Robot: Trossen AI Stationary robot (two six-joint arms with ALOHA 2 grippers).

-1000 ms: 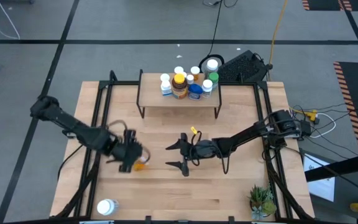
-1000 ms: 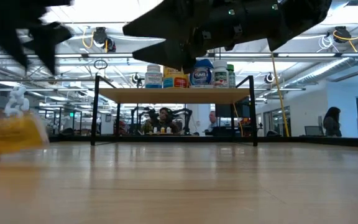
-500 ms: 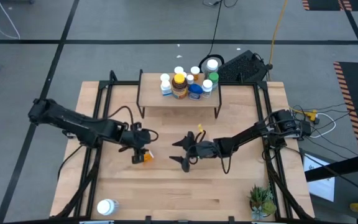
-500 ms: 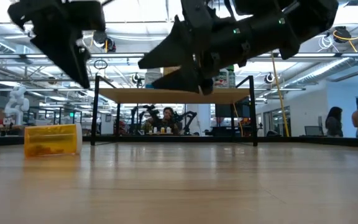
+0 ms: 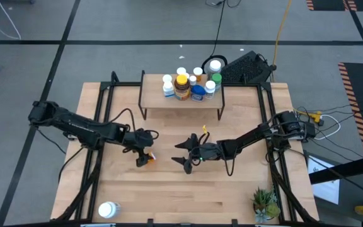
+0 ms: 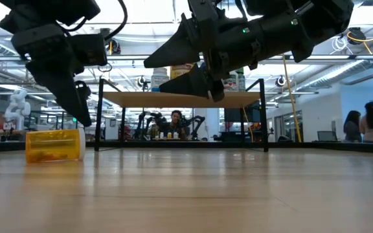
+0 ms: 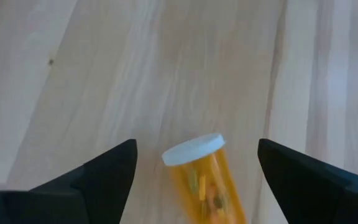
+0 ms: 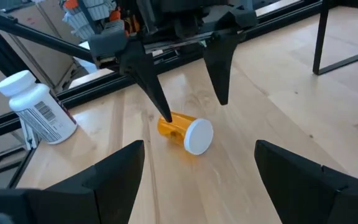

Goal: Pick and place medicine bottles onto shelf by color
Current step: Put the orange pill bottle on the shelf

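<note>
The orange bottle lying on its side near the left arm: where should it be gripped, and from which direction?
Grip the orange bottle across its round body, below the white cap, coming straight down. It lies flat on the table, so only its curved sides offer opposing faces. The left gripper hangs just above it, jaws open on either side.

Robotics lab — open hall, taped floor (image 5: 43, 63), other robot arms (image 6: 149, 121) behind

I count one orange bottle (image 5: 145, 159) lying down, one white bottle (image 5: 108, 209) standing, one potted plant (image 5: 265, 203).
</note>
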